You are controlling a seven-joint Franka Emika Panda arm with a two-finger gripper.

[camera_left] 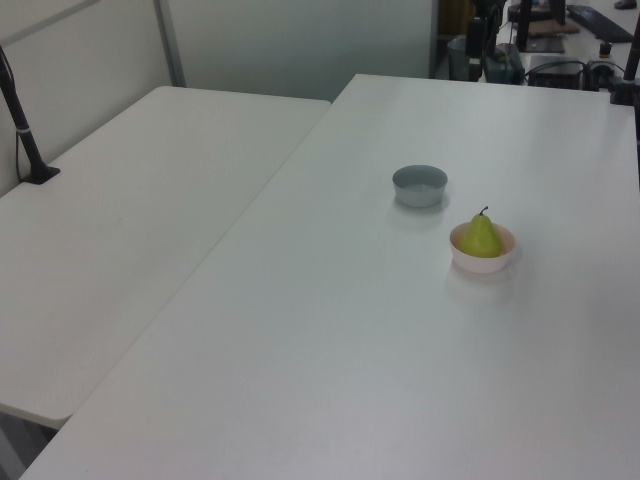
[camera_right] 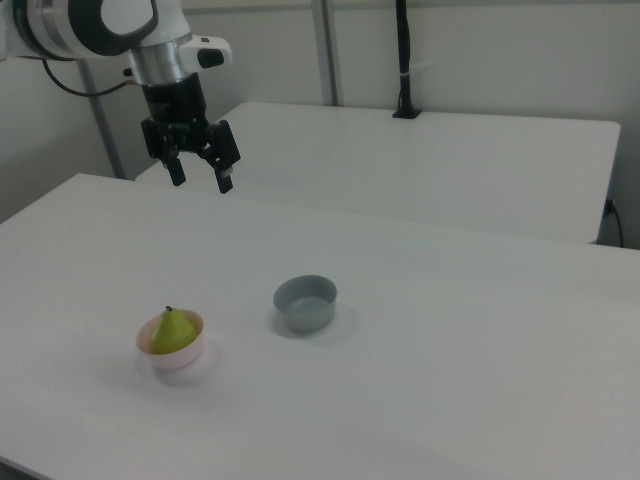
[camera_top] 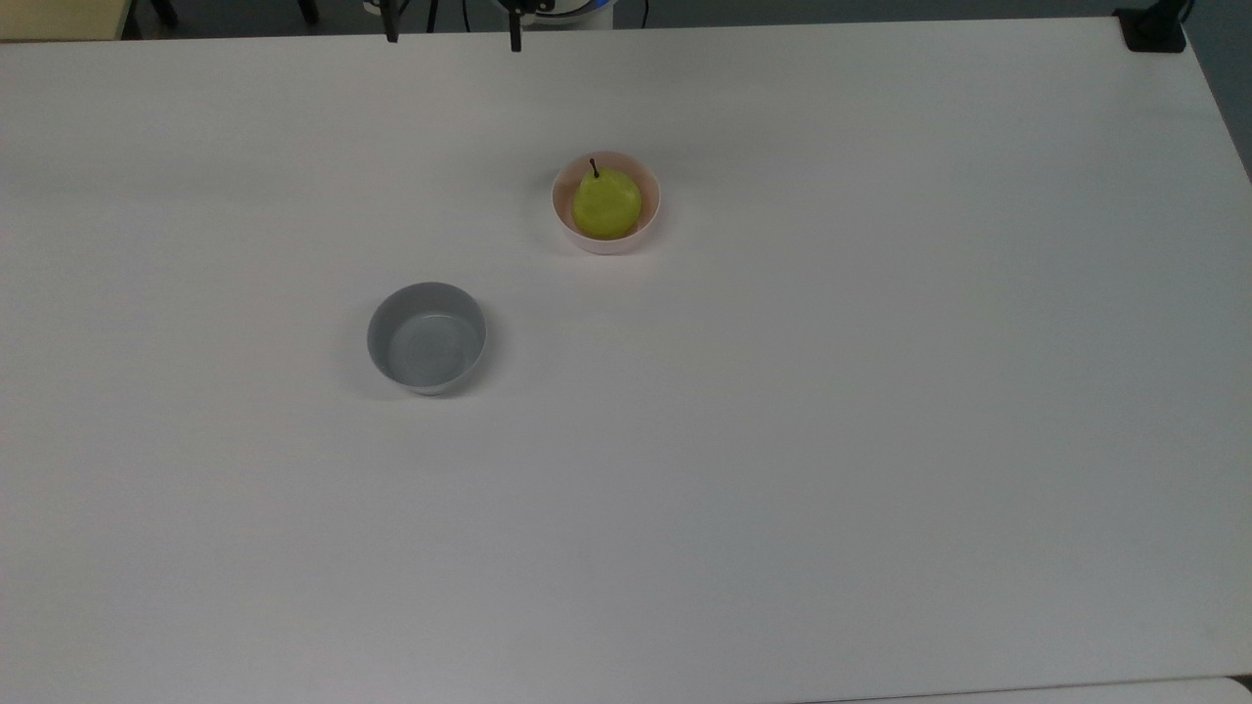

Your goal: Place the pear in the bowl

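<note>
The yellow-green pear [camera_top: 606,203] sits upright, stem up, inside the pale pink bowl [camera_top: 560,217] on the white table; the two also appear in the left view as pear [camera_left: 482,237] in bowl [camera_left: 482,264], and in the right view as pear [camera_right: 173,331] in bowl [camera_right: 176,360]. My gripper [camera_right: 201,181] hangs high above the table, open and holding nothing, well clear of the bowl. In the top view only the gripper's [camera_top: 454,35] dark fingertips [camera_top: 515,39] poke in at the upper edge.
An empty grey bowl [camera_top: 426,337] stands alone toward the top view's lower left of the pink one, grey bowl [camera_right: 306,303]. A second white table [camera_left: 130,210] adjoins this one. A black post [camera_right: 403,60] and a black clamp [camera_top: 1154,27] stand at the edges.
</note>
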